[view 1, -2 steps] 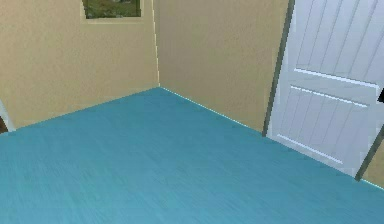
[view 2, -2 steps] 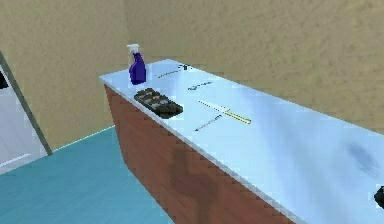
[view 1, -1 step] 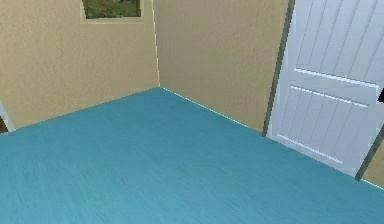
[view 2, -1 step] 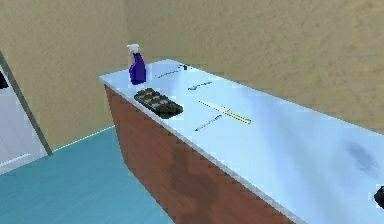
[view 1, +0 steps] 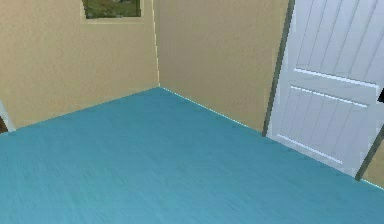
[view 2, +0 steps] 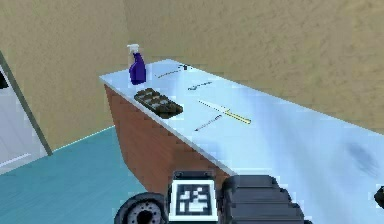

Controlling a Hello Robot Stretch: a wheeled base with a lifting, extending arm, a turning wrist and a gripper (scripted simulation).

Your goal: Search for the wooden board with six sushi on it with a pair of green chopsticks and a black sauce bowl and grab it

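At the arm side view's bottom edge I see a white square with black marks (view 2: 193, 197), with the gripper's (view 2: 140, 210) dark body right of it. I can't make out its far end, so I cannot tell whether it holds anything. Beyond it runs a long white-topped counter (view 2: 300, 140) with a brown front. On the counter lie a dark oblong tray (view 2: 157, 100) with dark lumps in it, a blue spray bottle (view 2: 136, 66) and some thin utensils (view 2: 225, 112).
In the forward view a teal floor (view 1: 150, 160) runs to a corner of tan walls. A white panelled door (view 1: 330, 80) stands at the right and a framed picture (view 1: 112, 8) hangs at the top. A white door (view 2: 15, 120) is at the arm side view's left.
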